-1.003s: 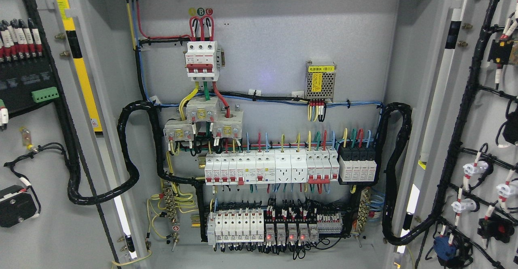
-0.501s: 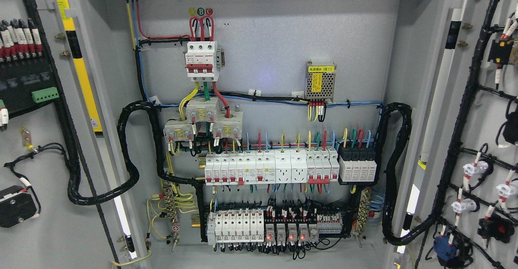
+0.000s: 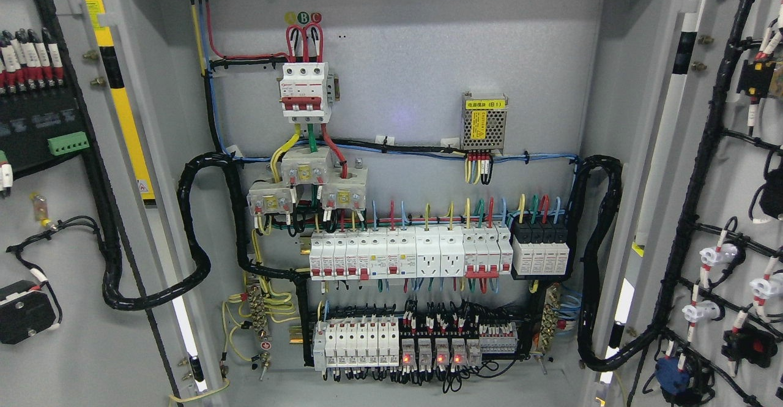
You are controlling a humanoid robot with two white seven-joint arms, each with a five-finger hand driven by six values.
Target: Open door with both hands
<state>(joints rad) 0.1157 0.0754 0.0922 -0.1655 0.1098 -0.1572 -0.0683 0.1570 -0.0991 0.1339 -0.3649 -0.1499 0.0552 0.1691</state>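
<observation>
Standing open, left door (image 3: 55, 211), right door (image 3: 734, 199), grey backplate (image 3: 416, 58)

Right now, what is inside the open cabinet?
Inside the cabinet: rows of breakers, a red-and-white main switch, wires. Both doors stand open. Nothing shows behind the back panel.

back panel (image 3: 416, 40): plain grey
main breaker (image 3: 304, 92): white, red band
power supply label (image 3: 486, 104): yellow
cable looms (image 3: 192, 223): black
terminal block (image 3: 68, 143): green

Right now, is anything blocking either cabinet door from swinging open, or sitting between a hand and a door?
Nothing visible. The left door and right door already stand wide open, exposing the panel interior. Neither hand is in view.
</observation>
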